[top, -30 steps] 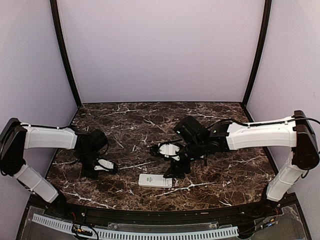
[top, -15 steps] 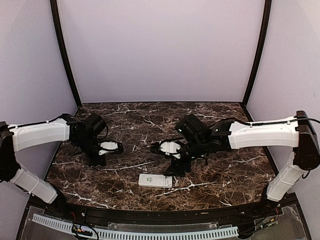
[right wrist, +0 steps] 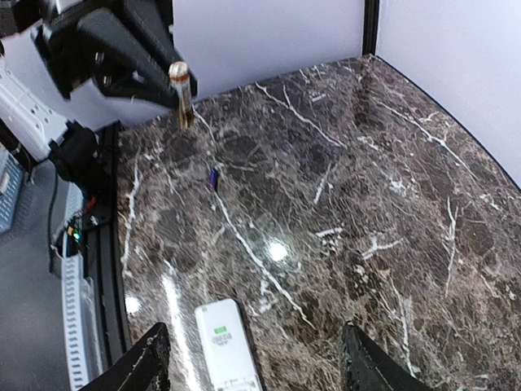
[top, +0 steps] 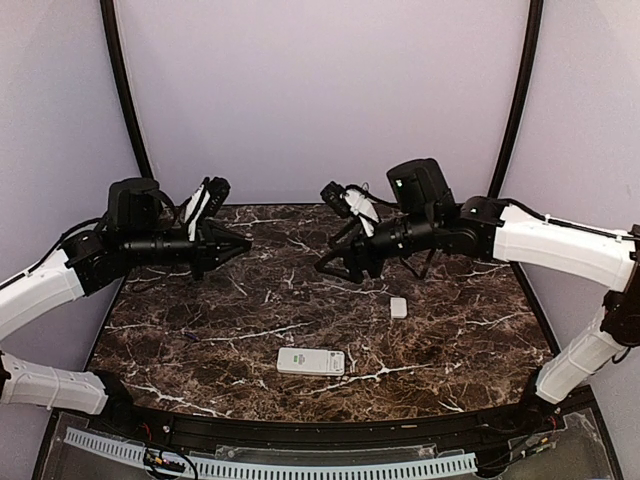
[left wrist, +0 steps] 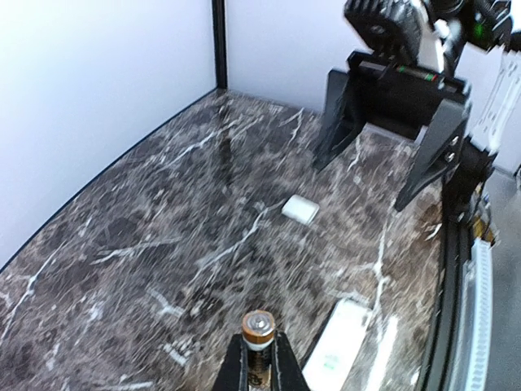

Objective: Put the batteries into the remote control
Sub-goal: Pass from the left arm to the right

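My left pincer (top: 233,245) hangs above the dark marble-patterned worktop (top: 200,340) at about 10 o'clock, pointing toward 3 o'clock; its jaws are nipped narrow on a copper-topped dark cylindrical battery (left wrist: 259,330), the copper end sticking out past the fingertips. The small white rectangular remote control (top: 311,361) lies flat at 6 o'clock close to the near edge, apart from both pincers; its back is up and its open battery compartment end points to 3 o'clock. My right pincer (top: 336,270) hovers above the worktop near 12 o'clock, aimed toward 8 o'clock; its jaws stand wide with nothing between them. A small white squarish plastic piece (top: 398,307) lies on the worktop at 1 o'clock from the remote, clear of it.
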Available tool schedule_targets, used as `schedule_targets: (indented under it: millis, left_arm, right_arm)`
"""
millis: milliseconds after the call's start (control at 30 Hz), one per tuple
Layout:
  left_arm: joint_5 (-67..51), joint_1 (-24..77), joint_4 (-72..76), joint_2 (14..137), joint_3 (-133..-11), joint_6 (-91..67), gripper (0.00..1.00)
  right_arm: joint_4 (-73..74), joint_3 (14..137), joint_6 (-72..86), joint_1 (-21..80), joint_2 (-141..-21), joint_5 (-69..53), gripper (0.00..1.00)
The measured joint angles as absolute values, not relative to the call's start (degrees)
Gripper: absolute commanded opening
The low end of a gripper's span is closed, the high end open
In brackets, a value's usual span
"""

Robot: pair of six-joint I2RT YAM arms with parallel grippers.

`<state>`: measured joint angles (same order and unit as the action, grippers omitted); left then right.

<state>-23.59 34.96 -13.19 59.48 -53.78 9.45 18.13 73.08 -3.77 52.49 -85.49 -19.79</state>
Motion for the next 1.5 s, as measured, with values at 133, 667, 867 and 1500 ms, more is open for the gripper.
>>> schedule_targets:
  millis: [133,667,867,1500]
  left_arm:
    - [-24.8,41.7,-3.6,60.5,-53.3,1.6,0.00]
    - [-29.4,47.6,11.8,65.8,-53.3,-9.7,0.00]
    - [-29.8,47.9,12.2,66.0,-53.3,-9.8,0.00]
    - [-30.9,49.0,12.3,66.9,-53.5,-9.8,0.00]
  right_arm:
    - [15.9,76.9,1.6,52.5,-85.4,-21.7,0.60]
    - [8.3,78.2,14.1,52.6,-84.3,-33.1,0.39]
    - [5.2,77.0,15.1,53.3,-82.7,-33.9,0.35]
    - [2.8,76.8,15.6,57.7,-84.2,-27.5,0.24]
